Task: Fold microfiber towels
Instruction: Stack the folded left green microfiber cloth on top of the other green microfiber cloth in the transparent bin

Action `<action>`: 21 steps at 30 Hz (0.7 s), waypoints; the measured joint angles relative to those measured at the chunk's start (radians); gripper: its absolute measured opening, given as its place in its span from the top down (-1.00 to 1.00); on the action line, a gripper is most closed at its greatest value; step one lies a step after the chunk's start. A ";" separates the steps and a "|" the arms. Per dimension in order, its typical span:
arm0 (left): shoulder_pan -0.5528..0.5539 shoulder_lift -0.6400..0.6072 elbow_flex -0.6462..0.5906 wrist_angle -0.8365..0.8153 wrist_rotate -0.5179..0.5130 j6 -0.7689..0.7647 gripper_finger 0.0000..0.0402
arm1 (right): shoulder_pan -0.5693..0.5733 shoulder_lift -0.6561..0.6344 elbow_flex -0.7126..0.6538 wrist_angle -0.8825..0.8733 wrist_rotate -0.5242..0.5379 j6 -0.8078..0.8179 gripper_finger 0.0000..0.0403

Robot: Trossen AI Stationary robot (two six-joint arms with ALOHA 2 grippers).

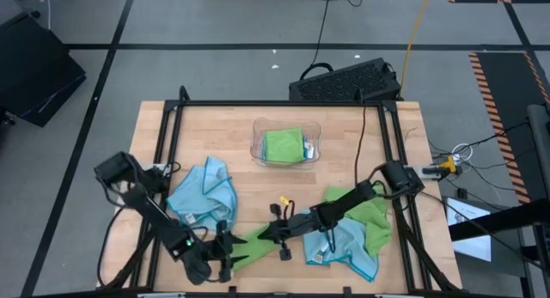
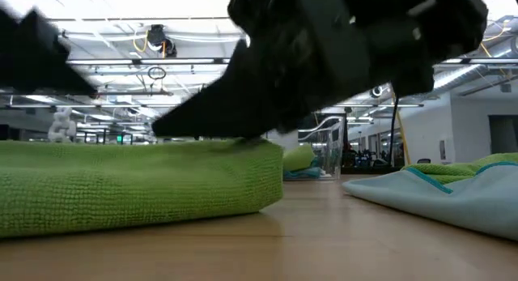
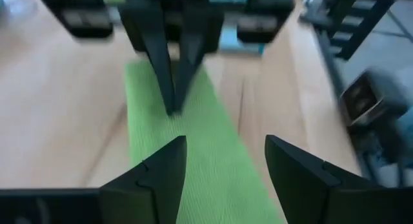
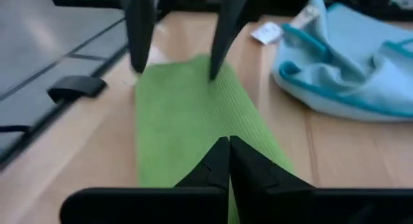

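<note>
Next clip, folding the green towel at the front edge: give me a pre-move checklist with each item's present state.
1. Right gripper shut on the green towel: not ok, shut but empty above it.
2. Left gripper open, fingers straddling the same towel: ok.
3. Left gripper holding the towel: not ok, nothing pinched yet.
4. Towel lies flat on the table between the grippers: ok.
5. Blue towel apart from the strip: ok.
6. Tray holds a folded towel, well away from both arms: ok.
</note>
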 joint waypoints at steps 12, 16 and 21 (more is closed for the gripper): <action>0.012 0.111 0.006 -0.170 0.165 -0.182 -0.05 | 0.037 0.028 0.001 -0.126 0.064 0.262 1.00; 0.027 0.076 0.002 -0.193 0.180 0.008 -0.05 | 0.081 0.027 0.001 -0.158 0.132 0.354 1.00; 0.072 -0.026 -0.002 -0.218 0.288 0.200 -0.05 | 0.107 0.022 0.000 -0.163 0.185 0.406 1.00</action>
